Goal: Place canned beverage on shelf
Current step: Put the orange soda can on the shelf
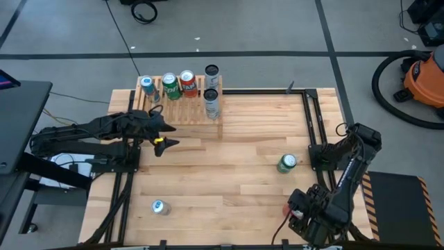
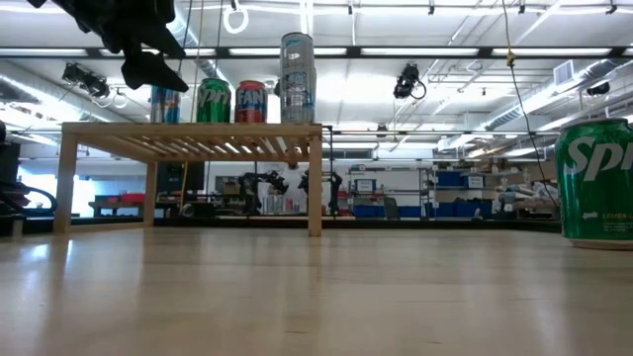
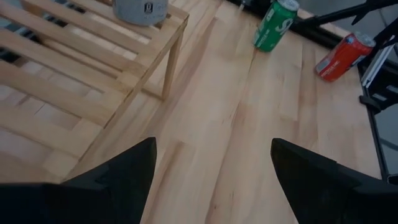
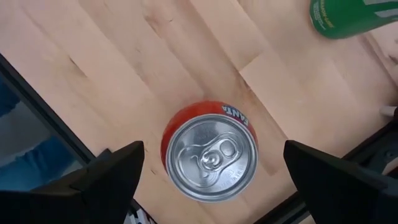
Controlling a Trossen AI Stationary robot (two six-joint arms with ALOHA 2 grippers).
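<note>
shelf (image 1: 182,110): at the table's (image 1: 229,173) far left corner, holding a blue can, a green can (image 1: 170,86), a red can (image 1: 187,82) and two tall silver cans
left gripper (image 1: 161,144): just in front of the shelf, fingers apart, nothing between them
right gripper (image 4: 211,165): near right corner, spread wide straight above an upright red fanta can (image 4: 210,152), not touching it
loose cans: green sprite can (image 1: 286,163) standing right of centre; small blue can (image 1: 160,207) near the front left

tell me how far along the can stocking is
Done: five cans stand on the shelf. In hand: nothing; the left gripper hangs open and empty by the shelf, and the right gripper is open above the red can. Left: that can, the green can, the blue can.
</note>
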